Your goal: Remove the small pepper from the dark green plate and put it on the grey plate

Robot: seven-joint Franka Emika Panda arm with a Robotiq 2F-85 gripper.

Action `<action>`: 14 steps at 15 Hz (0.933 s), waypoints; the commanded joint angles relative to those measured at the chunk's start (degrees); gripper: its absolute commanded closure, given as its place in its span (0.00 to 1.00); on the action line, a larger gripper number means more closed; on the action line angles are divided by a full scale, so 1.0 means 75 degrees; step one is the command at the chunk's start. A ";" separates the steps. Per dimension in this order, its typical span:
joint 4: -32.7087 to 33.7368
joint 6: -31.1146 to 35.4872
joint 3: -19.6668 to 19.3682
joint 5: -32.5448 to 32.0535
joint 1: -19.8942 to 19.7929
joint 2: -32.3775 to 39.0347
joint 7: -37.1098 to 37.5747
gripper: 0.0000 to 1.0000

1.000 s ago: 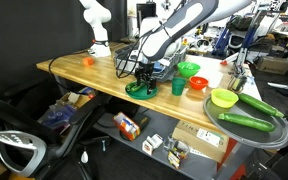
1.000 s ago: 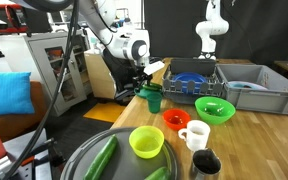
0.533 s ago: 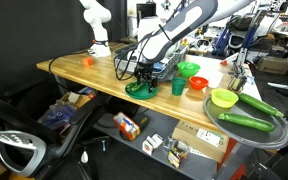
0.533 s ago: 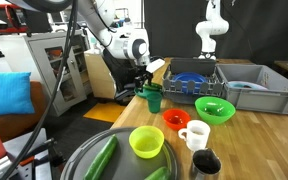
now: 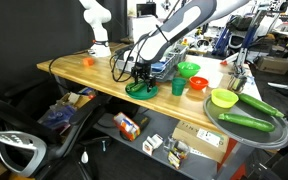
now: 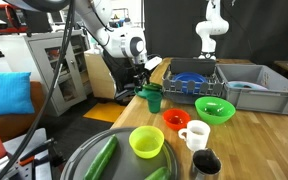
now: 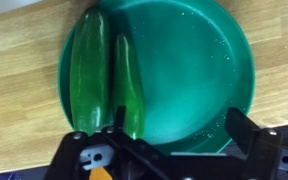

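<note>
The dark green plate (image 7: pixel 194 70) fills the wrist view and holds two green peppers side by side. The small pepper (image 7: pixel 130 85) is the narrower one, lying next to a wider pepper (image 7: pixel 89 65). My gripper (image 7: pixel 179 135) is open and empty just above the plate. One finger is at the small pepper's near end and the other is by the plate's rim. In both exterior views the gripper (image 5: pixel 136 75) (image 6: pixel 142 72) hangs over the plate (image 5: pixel 140 89) at the table edge. The grey plate (image 5: pixel 246 137) (image 6: pixel 84 155) lies further along the table.
Two long green vegetables (image 5: pixel 246 121) (image 6: pixel 101 158) and a yellow-green bowl (image 5: pixel 224 97) (image 6: pixel 146 141) sit on the grey plate. A green cup (image 5: pixel 178 87) (image 6: pixel 154 98), an orange bowl (image 6: pixel 175 118), a white mug (image 6: pixel 195 134), a bright green bowl (image 6: pixel 215 107) and a wire rack (image 6: pixel 189 80) stand nearby.
The arm has shifted slightly over the dark green plate and come a little higher. Nothing has been grasped or moved.
</note>
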 commanded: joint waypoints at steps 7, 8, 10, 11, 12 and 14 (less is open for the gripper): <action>0.0027 0.0025 -0.0033 -0.0001 -0.0109 0.0166 -0.0440 0.00; -0.0147 -0.0101 -0.0027 -0.0009 -0.0126 0.0016 -0.0520 0.00; -0.0463 -0.0280 0.0006 0.0059 -0.0186 -0.0254 -0.0598 0.00; -0.0583 -0.0377 0.0001 0.0078 -0.0196 -0.0361 -0.0592 0.00; -0.0757 -0.0489 0.0017 0.0115 -0.0214 -0.0526 -0.0556 0.00; -0.1153 -0.0693 0.0019 0.0122 -0.0230 -0.0898 -0.0474 0.00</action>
